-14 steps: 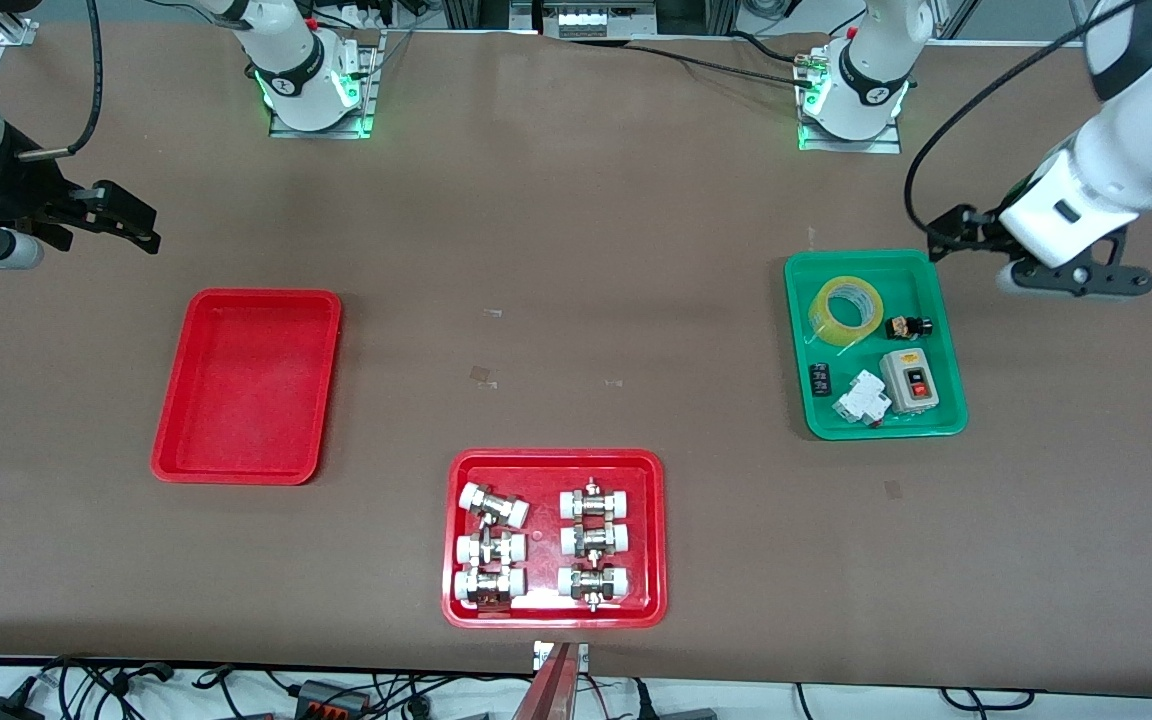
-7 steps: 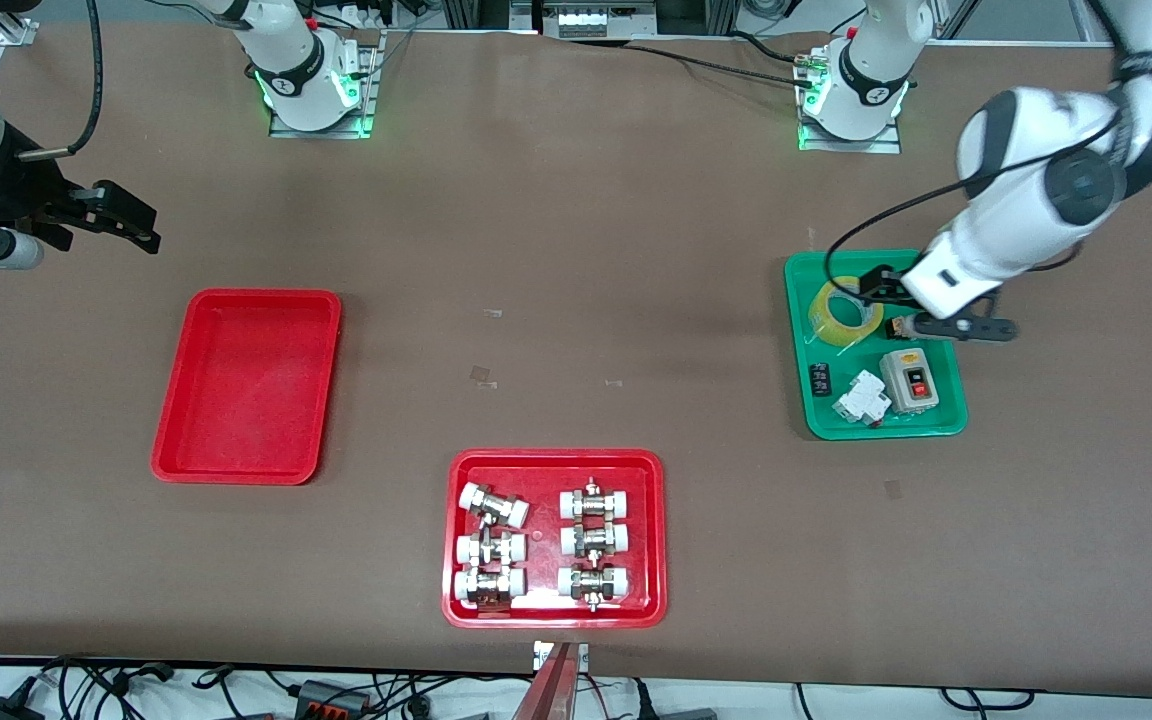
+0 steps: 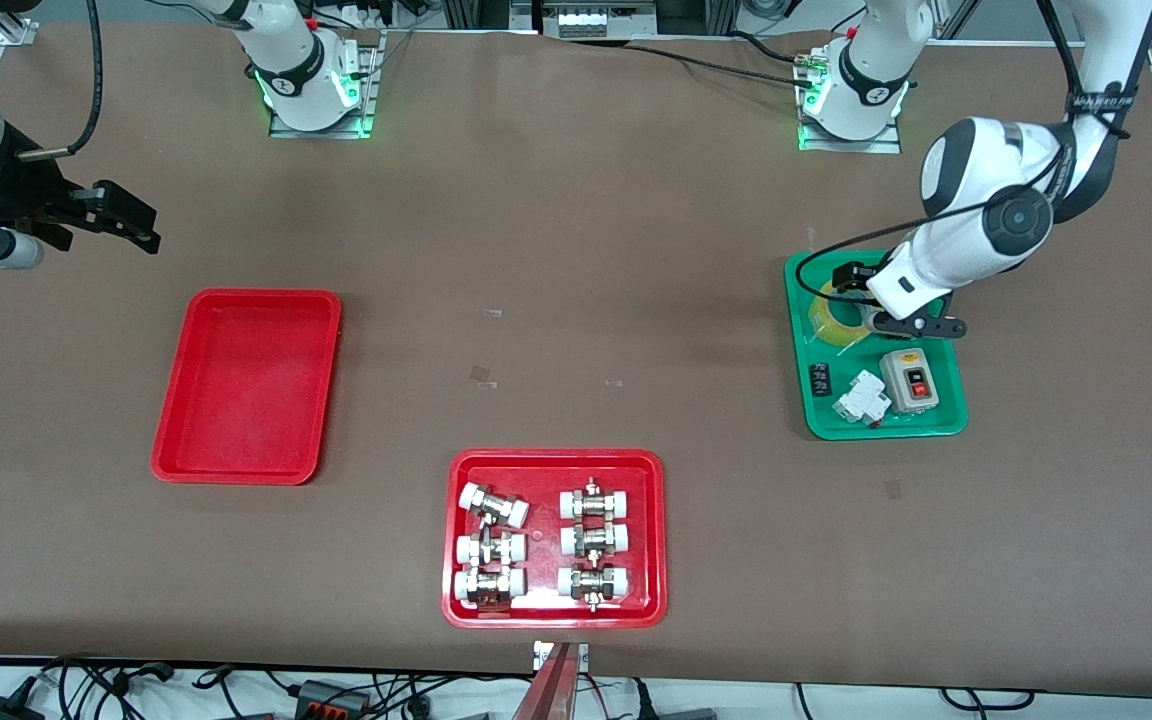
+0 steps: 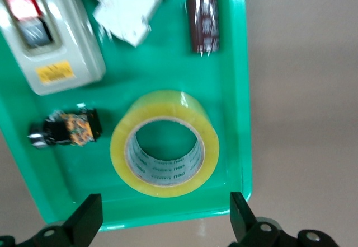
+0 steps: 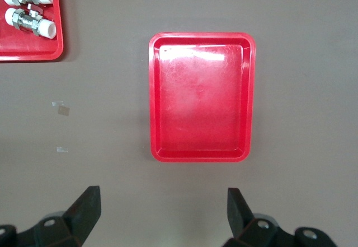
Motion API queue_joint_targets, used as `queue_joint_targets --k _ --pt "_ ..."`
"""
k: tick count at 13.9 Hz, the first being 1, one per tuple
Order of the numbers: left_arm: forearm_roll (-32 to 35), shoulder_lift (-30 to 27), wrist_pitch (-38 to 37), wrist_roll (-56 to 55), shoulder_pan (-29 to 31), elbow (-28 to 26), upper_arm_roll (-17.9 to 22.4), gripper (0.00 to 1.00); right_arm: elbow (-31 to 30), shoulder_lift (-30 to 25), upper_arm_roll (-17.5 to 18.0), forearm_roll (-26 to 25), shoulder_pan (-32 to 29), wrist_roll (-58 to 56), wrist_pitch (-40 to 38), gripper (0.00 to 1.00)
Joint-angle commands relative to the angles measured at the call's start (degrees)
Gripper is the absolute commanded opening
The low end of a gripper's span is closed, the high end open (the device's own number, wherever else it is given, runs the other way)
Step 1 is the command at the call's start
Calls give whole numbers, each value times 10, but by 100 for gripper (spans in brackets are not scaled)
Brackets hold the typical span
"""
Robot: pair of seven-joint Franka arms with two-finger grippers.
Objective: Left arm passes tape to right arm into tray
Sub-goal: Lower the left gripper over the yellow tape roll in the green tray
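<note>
The yellow tape (image 3: 825,322) lies flat in a green tray (image 3: 876,430) at the left arm's end of the table. My left gripper (image 3: 884,306) hovers over the roll and partly hides it, open and holding nothing. In the left wrist view the tape (image 4: 168,166) sits just ahead of the open left gripper (image 4: 164,213), its fingertips wider apart than the roll. The red tray (image 3: 246,390) is bare, at the right arm's end. My right gripper (image 3: 141,225) waits open in the air near that end of the table. In its wrist view the tray (image 5: 201,98) shows ahead of the right gripper (image 5: 162,202).
The green tray (image 4: 235,62) also holds a grey switch box (image 3: 909,380), a white breaker (image 3: 861,398), a small black part (image 3: 819,380) and a small black-and-orange part (image 4: 64,129). A second red tray (image 3: 553,457) with several white-capped fittings sits nearest the front camera.
The left arm has swung in from beside the green tray and come down over the tape. The right arm has not moved.
</note>
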Motion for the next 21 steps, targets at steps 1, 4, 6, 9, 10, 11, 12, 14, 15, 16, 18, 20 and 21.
queue_joint_targets --k 1,4,6,9,10,11,12,14,15,16,18,20,21 --pt "-5 40 4 3 11 0 1 100 14 4 3 -4 -1 2 -7 100" --pt "3 79 14 4 35 2 2 100 14 6 3 -4 0 2 -9 100" --pt "25 85 22 4 50 2 3 100 14 5 3 -4 0 2 -10 100" --pt "32 107 23 3 56 2 4 100 14 5 3 -4 0 2 -12 100" --pt "32 108 24 3 57 2 4 98 14 5 3 -4 1 3 -13 100" --pt "32 110 24 4 58 2 4 94 14 3 3 -3 0 3 -13 100" --pt "33 110 23 4 59 2 4 80 14 0 3 -3 1 1 -15 100" --pt "33 110 23 4 59 2 3 49 14 0 4 -2 2 -4 -16 100" --pt "33 110 23 4 59 2 4 31 15 0 3 3 0 -5 -14 100" --pt "33 110 23 6 59 3 4 19 14 1 3 5 0 -4 -12 100" --pt "74 109 22 6 59 5 3 2 17 -1 4 4 1 -6 -7 100" --pt "84 103 17 6 64 11 3 1 17 -1 3 2 1 -6 -7 100" --pt "84 99 10 8 64 16 3 1 17 -1 3 2 0 -8 -7 100"
